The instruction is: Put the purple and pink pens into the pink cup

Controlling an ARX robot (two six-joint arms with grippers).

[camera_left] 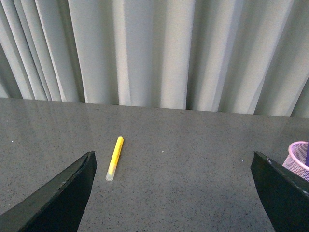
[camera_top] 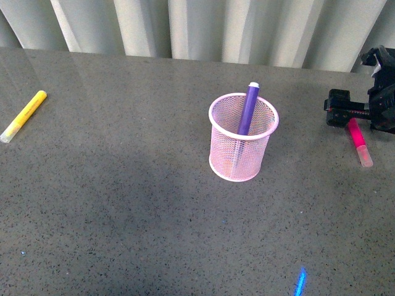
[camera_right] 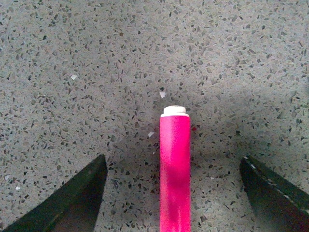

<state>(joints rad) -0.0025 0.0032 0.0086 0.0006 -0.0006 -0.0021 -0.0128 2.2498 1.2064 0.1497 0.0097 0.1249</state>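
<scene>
The pink cup stands upright mid-table with the purple pen leaning inside it, top sticking out above the rim. The cup's edge also shows in the left wrist view. The pink pen lies flat on the table at the far right, clear cap toward the front. My right gripper is open and low over the pen's back end. In the right wrist view the pink pen lies between the spread fingers of the right gripper, not gripped. My left gripper is open and empty.
A yellow marker lies at the far left of the grey speckled table, also seen in the left wrist view. White curtains hang behind the table's back edge.
</scene>
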